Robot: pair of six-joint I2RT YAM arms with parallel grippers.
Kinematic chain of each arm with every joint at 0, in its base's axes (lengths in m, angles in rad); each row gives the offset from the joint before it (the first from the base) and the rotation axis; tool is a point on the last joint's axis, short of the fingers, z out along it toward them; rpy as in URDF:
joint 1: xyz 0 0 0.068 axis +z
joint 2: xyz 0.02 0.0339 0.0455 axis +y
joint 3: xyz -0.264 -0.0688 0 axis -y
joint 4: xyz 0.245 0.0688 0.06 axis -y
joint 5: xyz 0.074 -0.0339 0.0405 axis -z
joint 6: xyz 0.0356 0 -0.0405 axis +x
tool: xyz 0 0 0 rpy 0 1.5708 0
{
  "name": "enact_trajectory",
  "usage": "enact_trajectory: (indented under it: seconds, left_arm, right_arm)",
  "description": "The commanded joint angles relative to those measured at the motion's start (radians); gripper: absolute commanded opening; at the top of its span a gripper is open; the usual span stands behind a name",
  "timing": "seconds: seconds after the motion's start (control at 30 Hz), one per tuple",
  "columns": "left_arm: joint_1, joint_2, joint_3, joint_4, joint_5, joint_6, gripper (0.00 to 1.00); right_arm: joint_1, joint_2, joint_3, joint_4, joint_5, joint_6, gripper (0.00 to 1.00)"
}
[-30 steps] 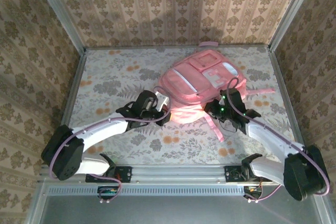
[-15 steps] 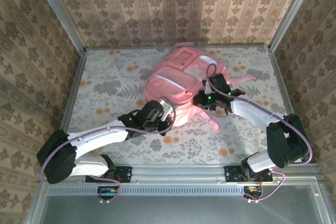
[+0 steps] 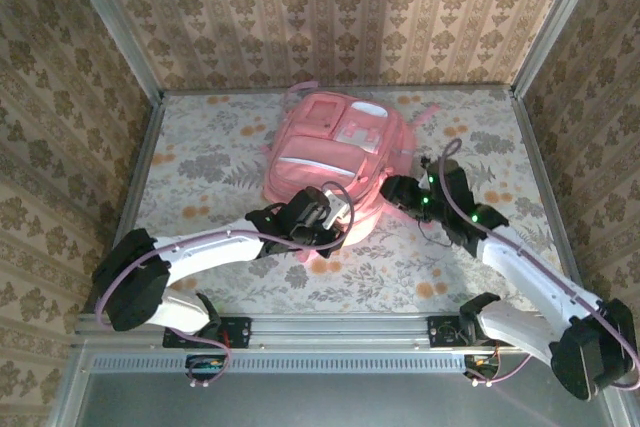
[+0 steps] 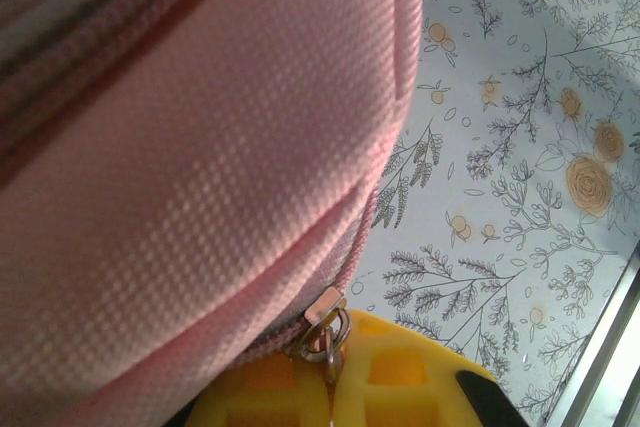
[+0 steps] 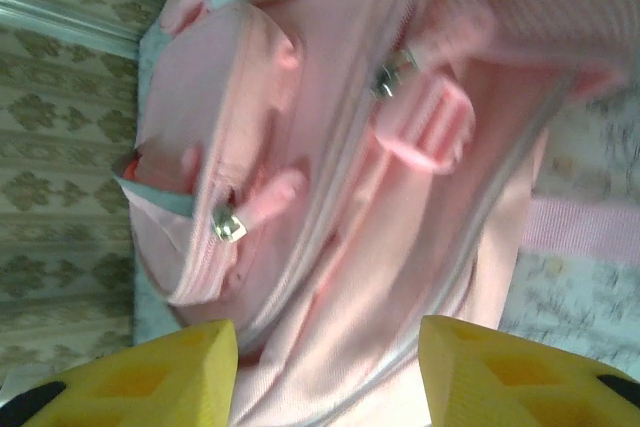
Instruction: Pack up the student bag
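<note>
The student bag (image 3: 335, 142) lies front-up on the floral table (image 3: 200, 162), at mid-width toward the far wall. At the bag's near edge the left gripper (image 3: 338, 213) is closed, a metal zipper pull (image 4: 327, 322) pinched between its yellow fingers (image 4: 400, 387). The right gripper (image 5: 325, 372) sits at the bag's near right side, jaws apart and gripping nothing, with pink fabric just beyond them.
</note>
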Motion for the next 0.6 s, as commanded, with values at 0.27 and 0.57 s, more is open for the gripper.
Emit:
enact_trajectory:
  seconds: [0.27,0.57]
  left_arm:
    - [0.010,-0.038,-0.001,0.072,0.014,0.003,0.00]
    - [0.014,-0.042,0.002,0.088,0.023,-0.009,0.00]
  right_arm:
    - [0.147,0.029,-0.160,0.296,-0.016,0.432,0.56]
    - [0.218,0.170,-0.152,0.555,0.014,0.503,0.57]
